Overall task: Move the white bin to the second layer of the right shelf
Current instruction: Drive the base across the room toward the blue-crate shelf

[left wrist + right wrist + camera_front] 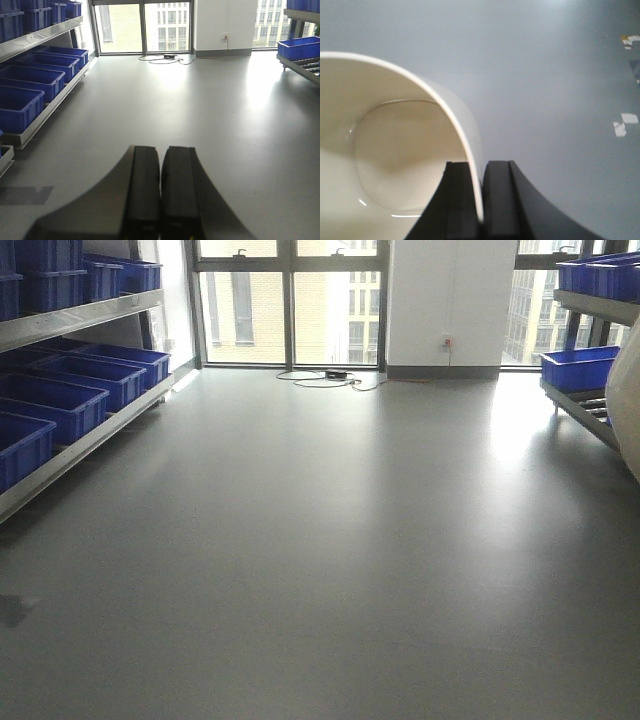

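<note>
Big glossy grey floor (330, 540) everywhere, tall windows (290, 315) at the back. Blue crates (50, 400) are racked along the left, and there's a roller rack (590, 402) far right. The white bin (395, 140) hangs over bare floor, off the rack, its wall pinched tight by the right gripper (481, 200). The left gripper (161, 190) is closed up, holding nothing. Tape scraps (625, 125) dot the floor.

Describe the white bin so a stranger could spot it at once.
Over the grey floor, the right hand pinches one wall of the white bin. It is the only glossy cream tub, round-cornered and empty; the crates on the racks are all blue.
</note>
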Motion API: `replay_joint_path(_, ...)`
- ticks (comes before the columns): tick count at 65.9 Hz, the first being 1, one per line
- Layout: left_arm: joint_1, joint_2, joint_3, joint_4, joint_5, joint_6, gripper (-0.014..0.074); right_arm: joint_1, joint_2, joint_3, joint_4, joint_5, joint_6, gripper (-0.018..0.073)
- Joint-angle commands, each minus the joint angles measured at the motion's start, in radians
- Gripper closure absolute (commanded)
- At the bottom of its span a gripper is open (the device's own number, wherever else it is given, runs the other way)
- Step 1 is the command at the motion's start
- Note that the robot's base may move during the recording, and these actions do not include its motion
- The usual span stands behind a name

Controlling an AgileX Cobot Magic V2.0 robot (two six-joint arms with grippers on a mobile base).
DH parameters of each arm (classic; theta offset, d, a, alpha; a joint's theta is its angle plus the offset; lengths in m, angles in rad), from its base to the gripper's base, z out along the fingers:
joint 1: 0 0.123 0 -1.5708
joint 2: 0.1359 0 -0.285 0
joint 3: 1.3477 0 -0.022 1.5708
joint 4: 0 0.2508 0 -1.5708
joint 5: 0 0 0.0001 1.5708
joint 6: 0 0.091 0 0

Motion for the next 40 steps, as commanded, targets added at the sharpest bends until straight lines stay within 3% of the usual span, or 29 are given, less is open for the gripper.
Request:
replay_joint_path(1,-0.004,-0.015,0.037,0.000,-0.087,-0.005,0.0512,-0.005,-0.002,-0.032,0.013,-0.082,0.005,0.0511)
replay_joint_path(40,-0.004,-0.015,0.037,0.000,-0.087,-0.005,0.0512,-0.005,-0.002,-0.032,0.013,-0.082,0.005,0.0511)
